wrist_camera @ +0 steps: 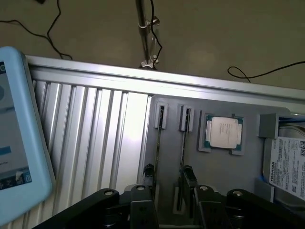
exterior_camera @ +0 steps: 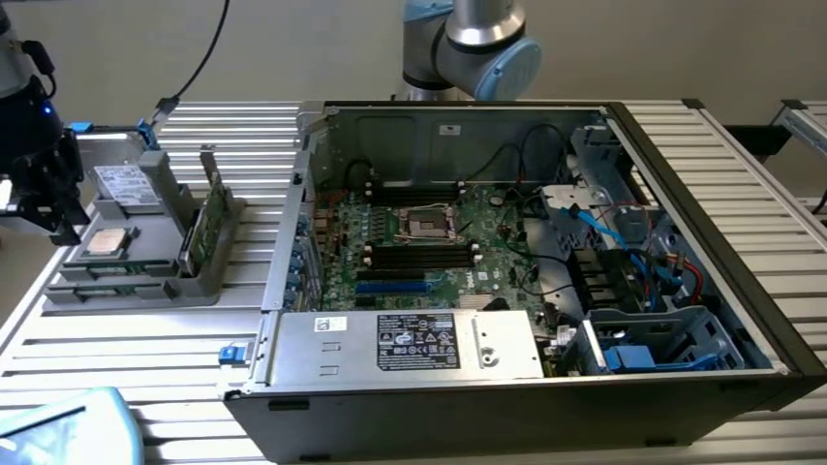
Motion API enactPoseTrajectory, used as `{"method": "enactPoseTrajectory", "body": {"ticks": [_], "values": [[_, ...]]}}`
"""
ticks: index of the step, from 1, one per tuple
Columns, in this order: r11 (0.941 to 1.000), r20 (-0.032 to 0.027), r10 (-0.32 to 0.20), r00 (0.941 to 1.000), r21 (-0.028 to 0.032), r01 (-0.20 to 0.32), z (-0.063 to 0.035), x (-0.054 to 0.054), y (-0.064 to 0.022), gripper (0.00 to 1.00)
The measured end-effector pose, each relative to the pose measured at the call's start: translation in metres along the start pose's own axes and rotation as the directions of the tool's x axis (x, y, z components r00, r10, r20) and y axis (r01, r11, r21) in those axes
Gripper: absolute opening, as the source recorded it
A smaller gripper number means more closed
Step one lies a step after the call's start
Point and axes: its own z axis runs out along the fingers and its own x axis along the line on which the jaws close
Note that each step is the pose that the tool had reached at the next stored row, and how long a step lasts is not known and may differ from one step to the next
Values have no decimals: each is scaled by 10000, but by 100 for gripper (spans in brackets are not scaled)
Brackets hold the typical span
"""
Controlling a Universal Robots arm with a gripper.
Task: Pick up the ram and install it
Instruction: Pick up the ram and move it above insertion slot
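Note:
The ram [wrist_camera: 184,152] stands on edge in a narrow slot of the grey holder [wrist_camera: 167,157], with a second thin stick [wrist_camera: 157,148] in the slot beside it. In the exterior view these green sticks [exterior_camera: 110,267] lie along the holder's [exterior_camera: 194,281] near side. My gripper [wrist_camera: 169,207] hovers well above the slots, open, its black fingers [wrist_camera: 143,210] touching nothing. Seen from outside, the gripper [exterior_camera: 52,218] hangs at the far left, over the holder. The open computer case [exterior_camera: 723,242] shows the motherboard [exterior_camera: 446,247] with its black memory slots [exterior_camera: 413,254].
The holder also carries a square silver processor [wrist_camera: 224,132], a hard drive [wrist_camera: 288,164] and a tall green card with a metal bracket [exterior_camera: 207,228]. A tablet in a light blue cover [wrist_camera: 19,133] lies on the ribbed table. A power supply [exterior_camera: 413,344] and cables [exterior_camera: 633,242] crowd the case.

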Motion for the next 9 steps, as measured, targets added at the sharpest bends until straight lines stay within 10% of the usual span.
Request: {"method": "enactPoseTrajectory", "body": {"ticks": [9], "values": [[10000,-9,-43,10000,18,43,153,6,11,37]]}}
